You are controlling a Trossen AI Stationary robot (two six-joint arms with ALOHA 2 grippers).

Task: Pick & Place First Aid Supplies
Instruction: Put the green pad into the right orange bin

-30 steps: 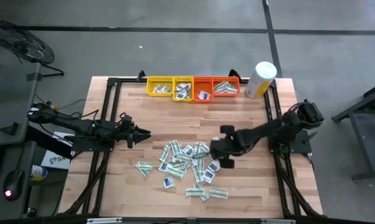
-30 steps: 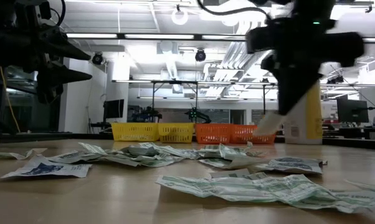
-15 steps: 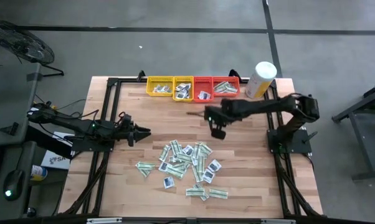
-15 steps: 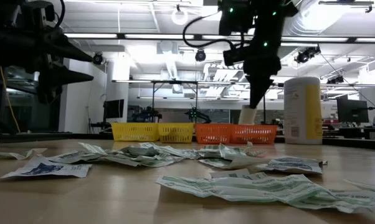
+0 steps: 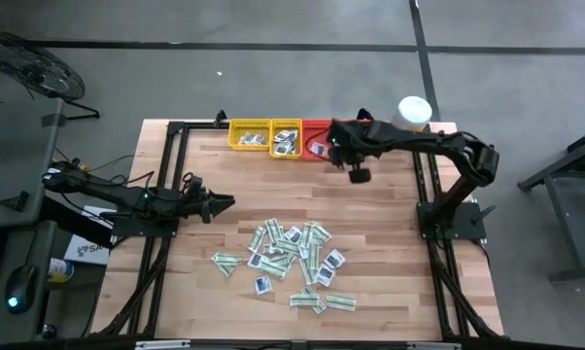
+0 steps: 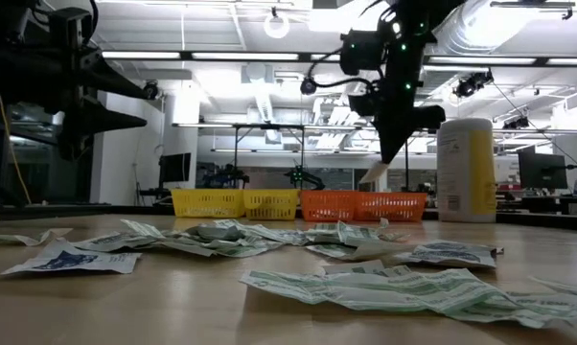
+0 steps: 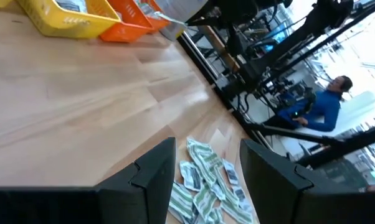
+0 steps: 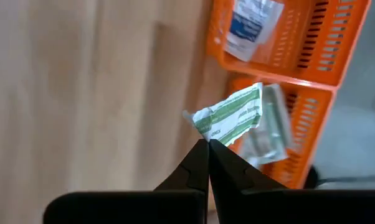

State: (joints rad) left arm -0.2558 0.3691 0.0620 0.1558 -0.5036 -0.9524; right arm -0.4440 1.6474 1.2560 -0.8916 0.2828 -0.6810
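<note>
While its two dark tapered fingers are pressed together on one corner of a white-and-green strip (image 8: 234, 116), the right claw (image 5: 356, 167) hangs in the upper middle of the overhead frame, just below the orange trays (image 5: 336, 135). The thin paper strip is creased and juts out stiffly over the slotted plastic basket wall. Beside those sit two yellow mesh trays (image 5: 265, 135), all holding flat packets, and a tall white-and-yellow canister (image 5: 408, 123) stands at the row's right end. Lower down, in the middle of the pale planked wooden surface (image 5: 234, 194), a loose heap of supplies (image 5: 292, 262) lies crumpled and overlapping. At centre left the left claw (image 5: 222, 204) waits, fingers spread and empty.
</note>
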